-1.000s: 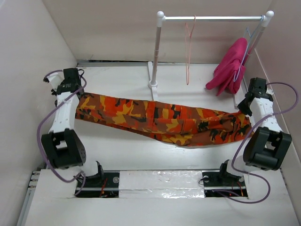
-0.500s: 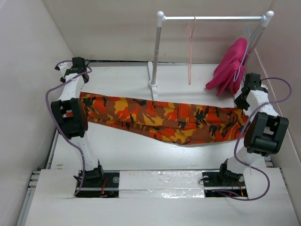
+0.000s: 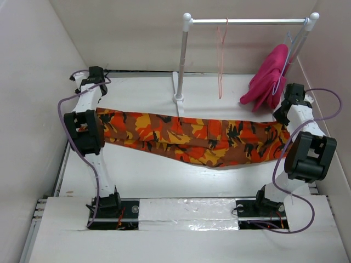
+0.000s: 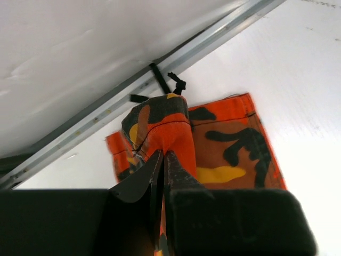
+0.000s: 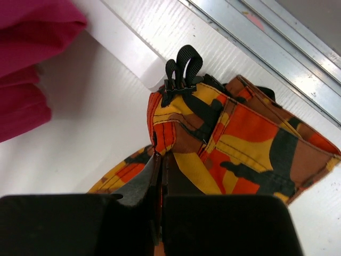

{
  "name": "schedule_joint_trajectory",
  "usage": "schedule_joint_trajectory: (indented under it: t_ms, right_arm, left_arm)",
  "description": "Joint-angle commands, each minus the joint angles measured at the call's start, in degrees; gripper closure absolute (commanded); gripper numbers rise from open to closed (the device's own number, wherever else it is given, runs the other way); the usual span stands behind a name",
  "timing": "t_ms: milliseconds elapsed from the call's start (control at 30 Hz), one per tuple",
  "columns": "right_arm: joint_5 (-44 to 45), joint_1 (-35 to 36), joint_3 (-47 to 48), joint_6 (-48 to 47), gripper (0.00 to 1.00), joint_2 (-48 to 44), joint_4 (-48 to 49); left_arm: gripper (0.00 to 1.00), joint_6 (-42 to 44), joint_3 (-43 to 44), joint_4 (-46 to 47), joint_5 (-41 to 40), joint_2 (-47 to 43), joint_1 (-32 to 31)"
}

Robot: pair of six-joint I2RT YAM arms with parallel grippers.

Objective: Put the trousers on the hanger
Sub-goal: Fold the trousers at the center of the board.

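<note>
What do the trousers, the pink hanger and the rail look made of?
The trousers: matte woven cloth, likely cotton-type; it sags, folds, and shows stitched hems. The hanger: thin wire, salmon-pink coat; metal or plastic core unclear. The rail: stiff white tube, smooth, slight sheen, rounded caps; plastic or painted metal.

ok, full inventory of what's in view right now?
camouflage trousers: 1, orange, red, yellow and black, stretched across the table between the two grippers
wire hanger: 1, salmon-pink, hanging empty from the rail, left of centre
pale wire hanger: 1, grey-white, at the rail's right end
garment: 1, magenta-pink, hanging at the rail's right end
rail frame: 1, white tube, far side of the table
table: 1, white
left gripper: 1, black, shut on the trousers' left end
right gripper: 1, black, shut on the trousers' right end
</note>
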Motion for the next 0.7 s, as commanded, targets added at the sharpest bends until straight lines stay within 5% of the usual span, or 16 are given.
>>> schedule_joint_trajectory:
  t_ms: [0, 333, 500, 667]
  right_arm:
    - [3.33, 1.54, 0.33, 1.46, 1.00, -4.60, 5.49]
    - [-0.45, 2.16, -4.94, 1.90, 1.00, -6.27, 6.62]
    - [-3.00, 1.37, -3.99, 1.64, 1.00, -5.75, 5.93]
    - [-3.35, 1.37, -2.22, 1.81, 1.00, -6.01, 5.57]
  left_arm:
    - [1.00, -0.89, -3.82, 0.10, -4.10, -12.75, 0.47]
    - [1.00, -4.03, -18.25, -12.53, 0.12, -47.28, 3.63]
    - [1.00, -6.61, -28.69, -16.08, 7.41, -55.56, 3.46]
    - [0.99, -2.57, -33.44, -13.71, 3.29, -55.67, 3.46]
